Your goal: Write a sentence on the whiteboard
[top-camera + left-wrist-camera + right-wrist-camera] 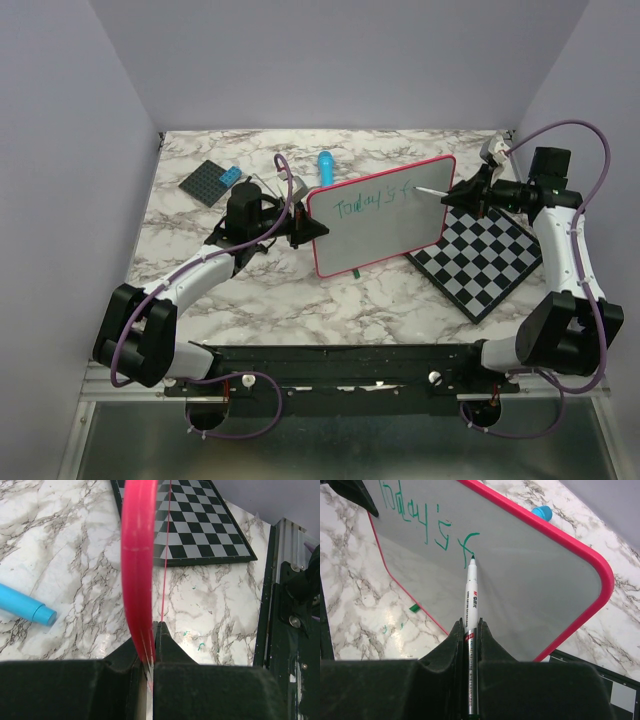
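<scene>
Pink-rimmed whiteboard point(380, 215) is mid-table, tilted up. We see the left gripper point(150, 652) clamped on its 9 o'clock rim as a brace. The right gripper point(470, 630) pinches the marker point(470, 595), its tip extending the sentence point(427, 522) from 3 o'clock.

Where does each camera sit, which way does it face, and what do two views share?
Top external: above and behind the arms, looking down on the table; both show.
Left wrist: looks along the left gripper, shut on the whiteboard's rim.
Right wrist: looks along the right gripper and marker at the sentence.
Shared: both wrist views show the whiteboard.
</scene>
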`<action>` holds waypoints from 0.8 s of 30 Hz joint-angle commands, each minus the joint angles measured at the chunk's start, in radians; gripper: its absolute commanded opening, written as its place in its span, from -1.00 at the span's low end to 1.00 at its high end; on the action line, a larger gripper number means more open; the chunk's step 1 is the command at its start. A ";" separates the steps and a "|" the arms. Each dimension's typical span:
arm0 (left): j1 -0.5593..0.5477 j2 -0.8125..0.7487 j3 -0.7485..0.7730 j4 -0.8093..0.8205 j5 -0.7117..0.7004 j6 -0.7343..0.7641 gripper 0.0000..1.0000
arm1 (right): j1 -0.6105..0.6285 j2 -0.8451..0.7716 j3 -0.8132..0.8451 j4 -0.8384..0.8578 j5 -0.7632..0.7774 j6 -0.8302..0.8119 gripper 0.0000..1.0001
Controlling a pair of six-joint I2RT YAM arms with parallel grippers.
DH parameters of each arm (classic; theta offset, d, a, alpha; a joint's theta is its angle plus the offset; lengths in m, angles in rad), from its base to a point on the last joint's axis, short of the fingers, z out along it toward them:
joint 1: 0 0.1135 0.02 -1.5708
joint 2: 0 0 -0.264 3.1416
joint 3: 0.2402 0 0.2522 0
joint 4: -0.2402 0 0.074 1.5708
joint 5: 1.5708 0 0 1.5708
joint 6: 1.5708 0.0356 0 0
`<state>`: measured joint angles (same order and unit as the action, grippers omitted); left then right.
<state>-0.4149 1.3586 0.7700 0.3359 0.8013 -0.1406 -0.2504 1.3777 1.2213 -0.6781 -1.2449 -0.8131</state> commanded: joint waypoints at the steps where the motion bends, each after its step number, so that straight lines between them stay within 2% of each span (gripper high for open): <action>1: -0.010 0.039 -0.011 -0.153 -0.056 0.079 -1.00 | -0.004 0.026 0.043 -0.008 -0.047 -0.021 -0.99; 24: -0.010 0.050 -0.008 -0.158 -0.050 0.085 -1.00 | -0.003 0.089 0.052 -0.070 -0.030 -0.080 -0.99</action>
<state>-0.4191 1.3689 0.7773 0.3336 0.8013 -0.1349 -0.2504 1.4521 1.2549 -0.7113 -1.2659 -0.8433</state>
